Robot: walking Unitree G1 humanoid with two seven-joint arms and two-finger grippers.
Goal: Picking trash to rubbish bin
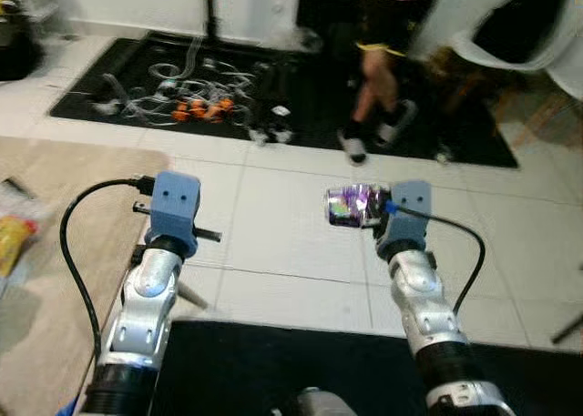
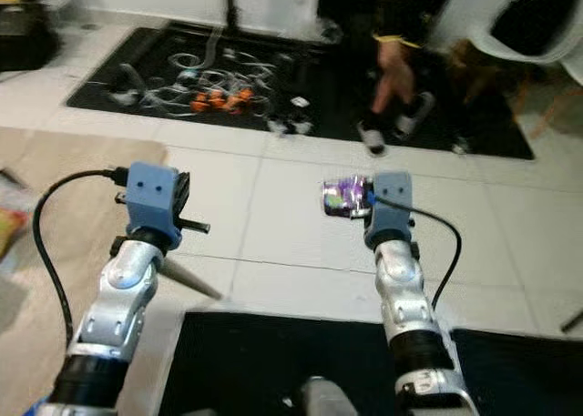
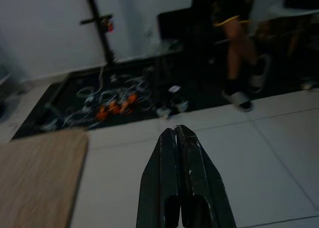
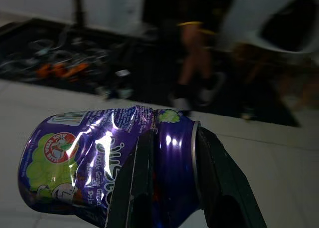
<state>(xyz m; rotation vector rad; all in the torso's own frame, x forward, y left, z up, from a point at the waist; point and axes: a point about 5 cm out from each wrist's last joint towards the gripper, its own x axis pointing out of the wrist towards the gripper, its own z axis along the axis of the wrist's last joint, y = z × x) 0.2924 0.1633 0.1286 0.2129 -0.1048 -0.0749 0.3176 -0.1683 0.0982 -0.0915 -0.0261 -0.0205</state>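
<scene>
The right gripper had its fingers pinched on a crushed purple can, gripping it near its top rim, with most of the crumpled body sticking out to one side. In the head views the can hung in the air above the white tiled floor, carried at the tip of the right arm, which reached forward and slightly up from the robot's body, its blue wrist block just behind the can. No bin could be made out in any picture.

The left gripper had its fingers pressed together on nothing, pointed out over the floor. That arm was raised forward beside the edge of a wooden table, with a black cable looping from its wrist.

The main risk, as I judged it, was the off-centre hold: the can was dented and glossy, and with its weight hanging to one side it could twist or slip out while the robot walked. A person stood on the black mat ahead, near a tangle of cables, and the pictures were blurred, suggesting movement. Walking that way could bring the arm against the person's legs or the feet into the cables. The left arm also sat near the table edge and could clip it on a turn.
</scene>
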